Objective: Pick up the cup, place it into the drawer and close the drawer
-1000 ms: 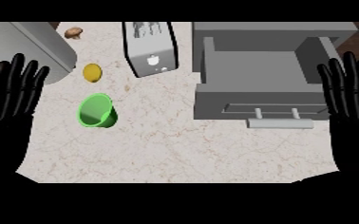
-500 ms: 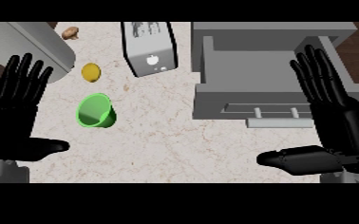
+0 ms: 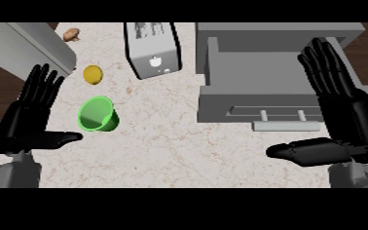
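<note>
A green cup (image 3: 98, 114) lies on its side on the marble counter, left of centre, its mouth facing up and left. My left hand (image 3: 28, 119) is open just left of the cup, fingers straight, thumb pointing toward it without touching. The grey drawer (image 3: 269, 85) stands pulled open at the right, its inside bare, with a bar handle (image 3: 286, 125) on its front. Open as well, my right hand (image 3: 336, 107) hovers over the drawer's right edge, thumb stretched left below the handle.
A grey toaster (image 3: 152, 48) stands at the back centre. A small yellow fruit (image 3: 93, 74) lies behind the cup, and a brown object (image 3: 71, 34) sits at the back left. A grey appliance (image 3: 32, 48) fills the far left corner.
Both hands have moved inward from the view's edges and now show their forearms; the left came closer to the cup, the right over the drawer's right side. The cup and drawer stayed put.
</note>
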